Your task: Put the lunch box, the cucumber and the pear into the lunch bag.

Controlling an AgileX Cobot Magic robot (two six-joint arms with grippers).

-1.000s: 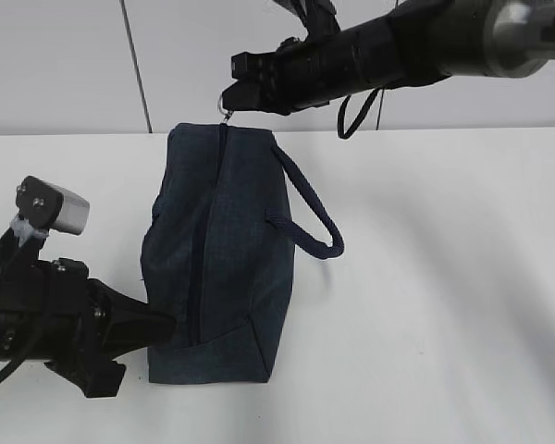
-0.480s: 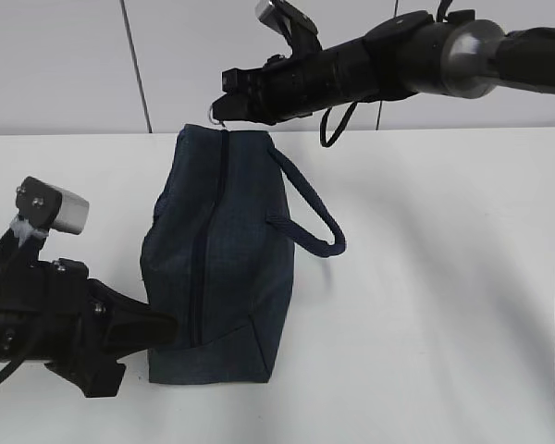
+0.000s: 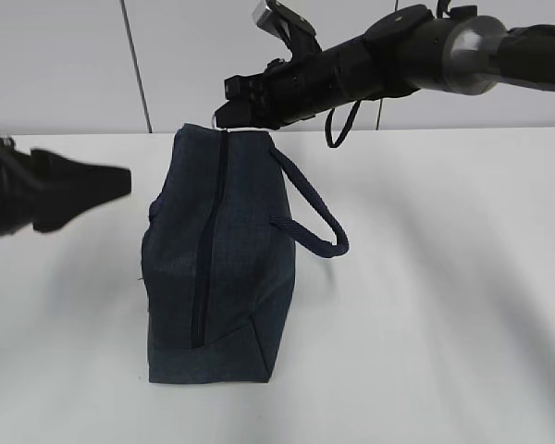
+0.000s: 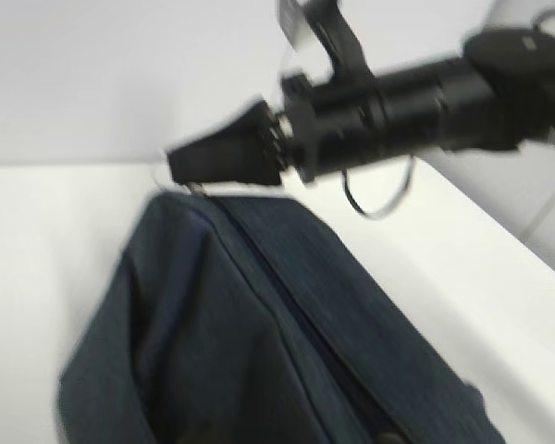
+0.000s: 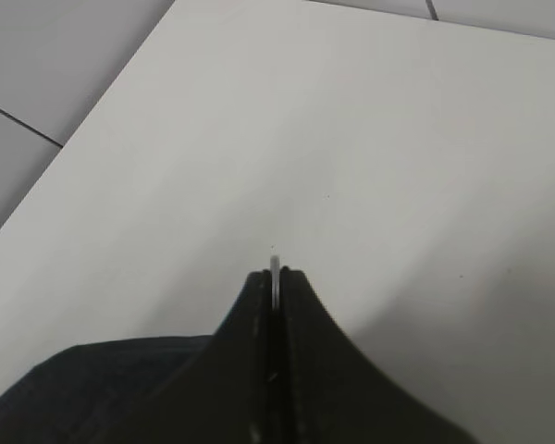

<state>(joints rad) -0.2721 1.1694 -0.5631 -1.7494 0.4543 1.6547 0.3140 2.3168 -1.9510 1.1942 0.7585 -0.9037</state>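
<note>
Centrally on the white table [image 3: 444, 296] stands the lunch bag [image 3: 217, 268], upright on its narrow side, its long zipper [image 3: 206, 250] running along the face toward the camera and its loop handle [image 3: 314, 217] sticking out to the right. At the bag's far top end the right gripper [image 3: 224, 115] is clamped shut on the metal ring pull [image 5: 275, 268]. Left of the bag, clear of the fabric, the left gripper [image 3: 111, 180] hangs above the table; its jaws are partly open.
</note>
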